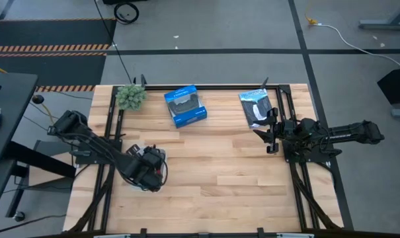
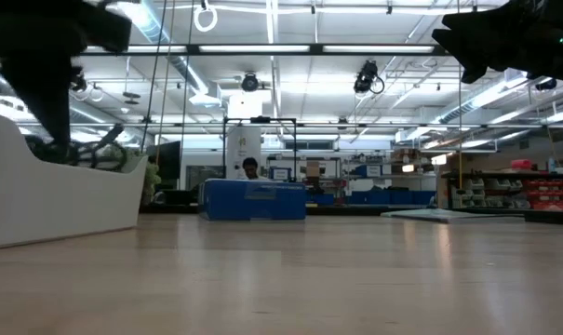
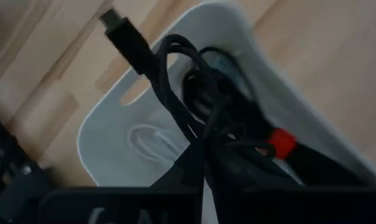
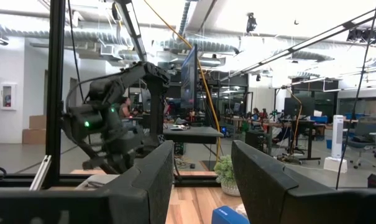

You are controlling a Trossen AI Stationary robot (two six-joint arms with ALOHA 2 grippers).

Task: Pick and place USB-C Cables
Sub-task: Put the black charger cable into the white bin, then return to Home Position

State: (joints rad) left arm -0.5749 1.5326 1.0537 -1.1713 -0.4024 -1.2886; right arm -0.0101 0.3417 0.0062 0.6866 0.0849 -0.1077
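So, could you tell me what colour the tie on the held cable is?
Red; the tie shows best in the left wrist view.

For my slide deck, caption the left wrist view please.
Left gripper holds a black cable with a red tie over a white bin containing a white cable.
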